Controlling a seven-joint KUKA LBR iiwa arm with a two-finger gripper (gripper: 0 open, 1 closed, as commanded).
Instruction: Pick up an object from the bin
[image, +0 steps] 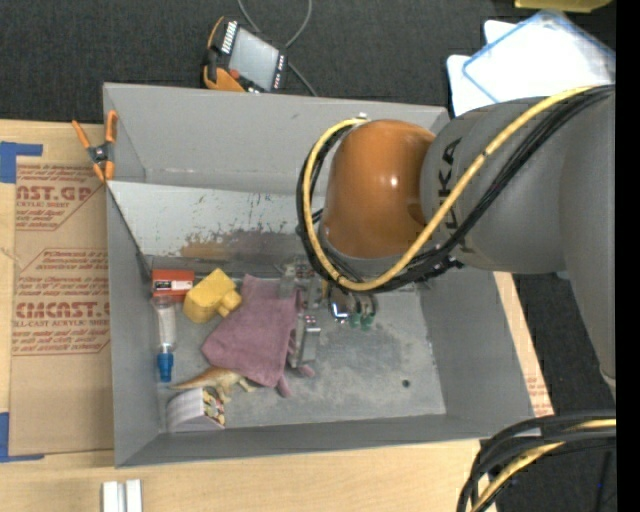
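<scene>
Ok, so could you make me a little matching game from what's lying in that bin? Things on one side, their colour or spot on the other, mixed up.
Things:
1. cloth
2. toy dinosaur
3. tube
4. blocky plastic piece

Descriptions:
A. yellow, next to the red box
B. clear with a blue end, along the left wall of the bin
C. pinkish and crumpled, right beside the gripper
D. tan, at the cloth's lower edge

Pairs: 1-C, 2-D, 3-B, 4-A.
</scene>
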